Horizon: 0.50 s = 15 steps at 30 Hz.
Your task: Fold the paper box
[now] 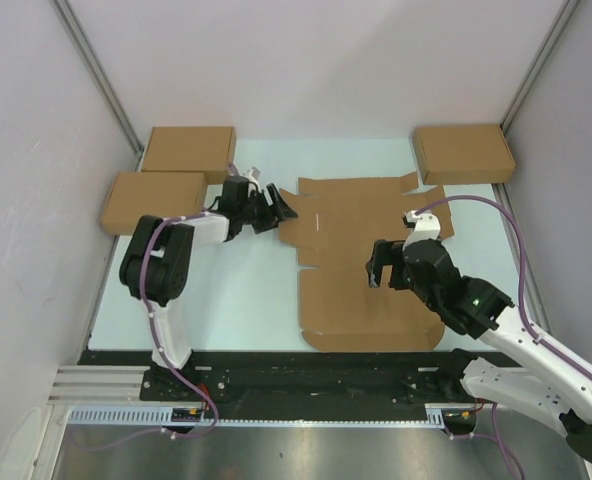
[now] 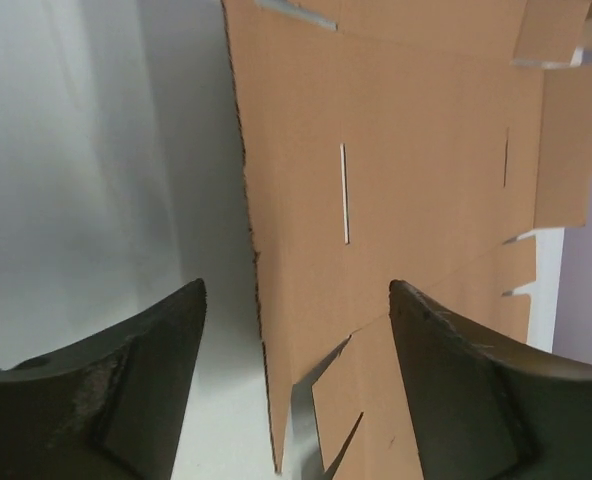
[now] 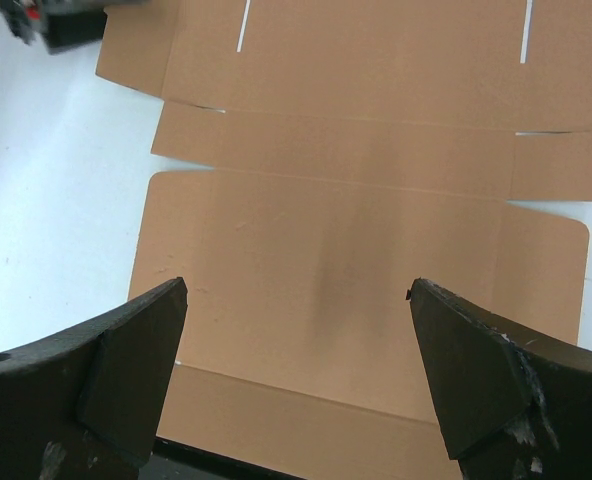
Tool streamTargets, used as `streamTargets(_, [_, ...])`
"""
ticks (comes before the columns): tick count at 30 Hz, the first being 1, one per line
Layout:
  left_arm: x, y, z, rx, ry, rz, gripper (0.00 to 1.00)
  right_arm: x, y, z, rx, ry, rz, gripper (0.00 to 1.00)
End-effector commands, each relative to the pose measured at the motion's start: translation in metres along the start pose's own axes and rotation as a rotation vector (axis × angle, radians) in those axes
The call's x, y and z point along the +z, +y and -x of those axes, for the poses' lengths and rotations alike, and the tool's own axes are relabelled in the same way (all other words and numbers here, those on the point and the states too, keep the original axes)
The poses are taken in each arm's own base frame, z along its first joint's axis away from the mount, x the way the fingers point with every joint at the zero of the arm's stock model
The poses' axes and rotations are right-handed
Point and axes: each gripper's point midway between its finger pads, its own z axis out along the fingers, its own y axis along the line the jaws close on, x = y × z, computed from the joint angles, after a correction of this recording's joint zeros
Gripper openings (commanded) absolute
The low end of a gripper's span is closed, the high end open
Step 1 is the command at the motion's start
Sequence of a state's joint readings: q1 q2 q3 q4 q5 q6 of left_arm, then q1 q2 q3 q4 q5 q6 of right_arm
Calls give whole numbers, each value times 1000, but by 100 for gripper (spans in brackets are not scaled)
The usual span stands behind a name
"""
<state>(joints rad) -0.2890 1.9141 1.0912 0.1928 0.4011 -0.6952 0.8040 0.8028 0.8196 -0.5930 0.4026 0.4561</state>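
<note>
The paper box is a flat brown die-cut cardboard sheet with flaps and slits, lying unfolded on the table's middle. My left gripper is open at the sheet's left edge, its jaws straddling that edge; in the left wrist view the sheet fills the middle and right, and its left edge runs between my fingers. My right gripper is open and empty, hovering above the sheet's near large panel.
Two compact brown cardboard boxes lie at the back left, a third at the back right. White enclosure walls stand on the left, right and back. A black rail runs along the near edge.
</note>
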Motion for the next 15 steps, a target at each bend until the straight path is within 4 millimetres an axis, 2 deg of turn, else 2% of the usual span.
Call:
streamTargets(1, [17,-9,-20,54,93,-50,71,-6,7,24,20,-72,18,100])
streamTargets(2, [22,-2,-26,55,121,-42,58,-7,6,26,20,-76,16,100])
streamTargets(4, [25,-3,-28,80,155,-49,39,-7,6,26,17,-80,15,100])
streamTargets(5, [25,-1,-27,92,163,-47,19,-8,6,26,20,-81,16,100])
streamTargets(6, [22,0,-28,97,182,-37,11,-8,6,27,18,-84,17,100])
streamTargets(8, [12,-7,-10,161,151,-48,0,-9,4,28,23,-89,14,100])
streamTargets(9, [3,1,-15,147,197,-7,0,-11,4,29,23,-94,15,100])
streamTargets(10, [-2,-4,1,197,183,-6,0,-11,4,29,25,-95,15,100])
streamTargets(11, [-15,6,4,177,218,44,0,-11,4,29,23,-94,15,100])
streamTargets(12, [-21,7,9,186,229,52,0,-11,3,29,26,-93,14,100])
streamTargets(13, [-28,4,30,230,211,53,0,-11,5,28,26,-89,19,100])
streamTargets(14, [-32,10,34,236,231,81,0,-11,5,27,25,-86,21,100])
streamTargets(15, [-41,20,25,245,299,122,0,-10,5,27,26,-84,22,100])
